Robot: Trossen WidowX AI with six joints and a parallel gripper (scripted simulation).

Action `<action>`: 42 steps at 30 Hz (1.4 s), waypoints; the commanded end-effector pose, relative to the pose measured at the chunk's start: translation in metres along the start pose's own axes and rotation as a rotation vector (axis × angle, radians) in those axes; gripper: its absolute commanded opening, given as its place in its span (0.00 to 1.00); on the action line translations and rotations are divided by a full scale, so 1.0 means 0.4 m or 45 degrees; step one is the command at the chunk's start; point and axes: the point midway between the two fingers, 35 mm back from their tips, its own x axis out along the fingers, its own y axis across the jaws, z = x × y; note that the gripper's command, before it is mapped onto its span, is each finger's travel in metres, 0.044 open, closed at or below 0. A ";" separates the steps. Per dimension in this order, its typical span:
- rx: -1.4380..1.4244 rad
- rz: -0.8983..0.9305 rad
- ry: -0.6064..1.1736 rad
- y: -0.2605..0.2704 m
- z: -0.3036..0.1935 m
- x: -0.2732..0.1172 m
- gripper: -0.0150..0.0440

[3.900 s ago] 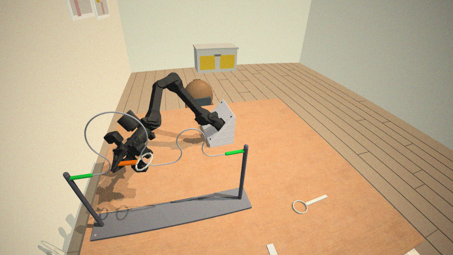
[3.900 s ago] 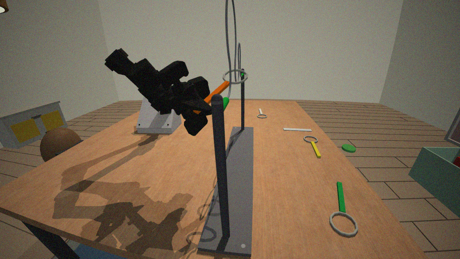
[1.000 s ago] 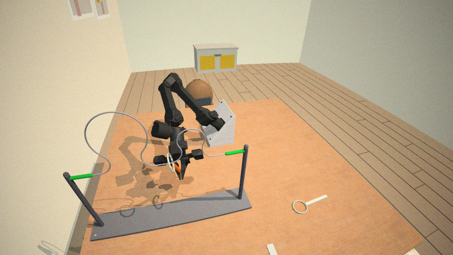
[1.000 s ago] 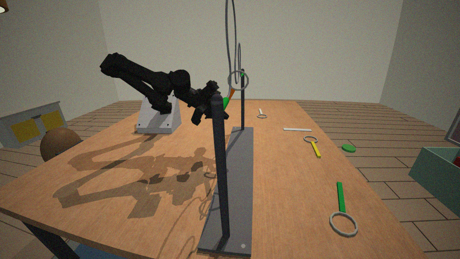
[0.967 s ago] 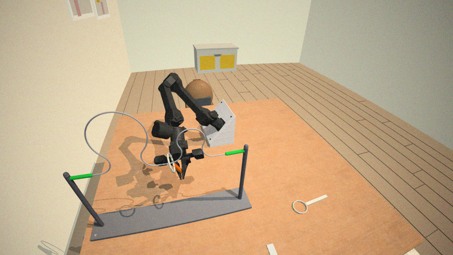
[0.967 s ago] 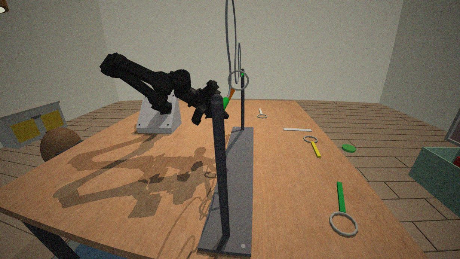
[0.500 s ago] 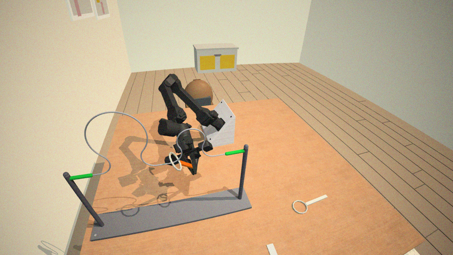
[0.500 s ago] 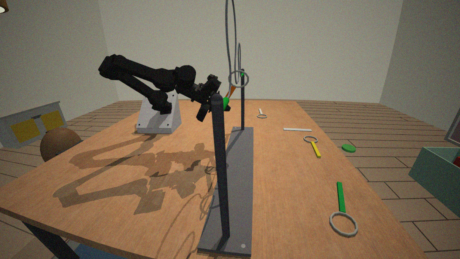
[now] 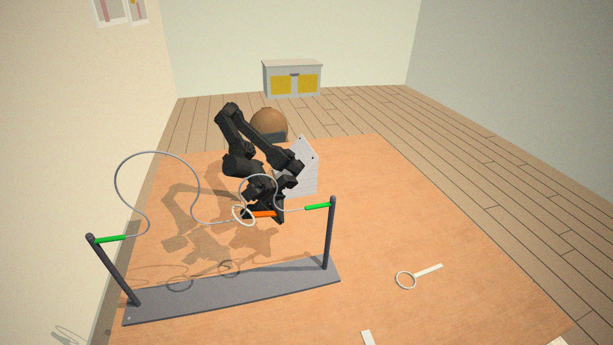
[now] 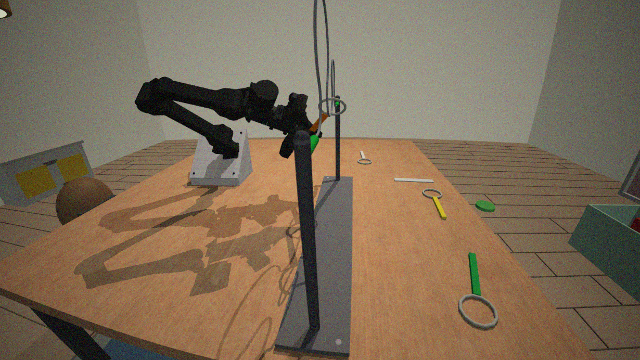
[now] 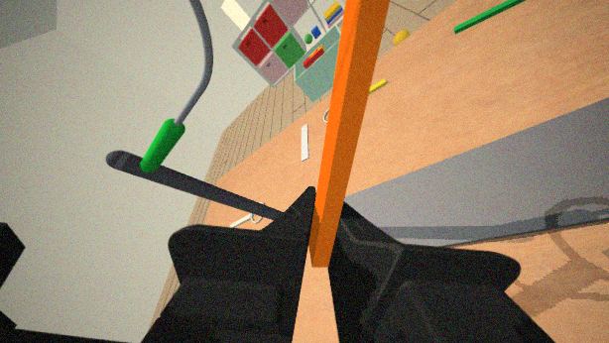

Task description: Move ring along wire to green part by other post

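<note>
The white ring (image 9: 242, 215) (image 10: 332, 106) sits around the thin grey wire (image 9: 128, 160) (image 10: 318, 53) (image 11: 200, 64), on the low stretch between the big loop and the small loop. I cannot tell whether it touches the wire. Its orange handle (image 9: 263, 213) (image 10: 318, 121) (image 11: 342, 124) points right towards my gripper (image 9: 275, 213) (image 10: 308, 126) (image 11: 317, 192), which is shut on the handle's end. The green parts (image 9: 109, 239) (image 9: 317, 206) (image 11: 162, 145) sit by the left post (image 9: 113, 267) and the right post (image 9: 329, 231). The ring is out of the wrist view.
The posts stand on a grey base plate (image 9: 231, 291) (image 10: 333, 232) (image 11: 496, 183). Spare rings with white (image 9: 405, 279), yellow (image 10: 438, 206) and green (image 10: 477, 308) handles lie on the table. The arm's white mount (image 9: 304, 171) (image 10: 219, 165) stands behind the wire.
</note>
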 end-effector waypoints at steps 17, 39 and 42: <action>0.556 0.320 0.063 0.184 0.049 -0.049 0.00; 1.035 0.590 0.124 0.307 0.155 -0.125 0.00; 1.062 0.605 0.128 0.314 0.165 -0.132 0.00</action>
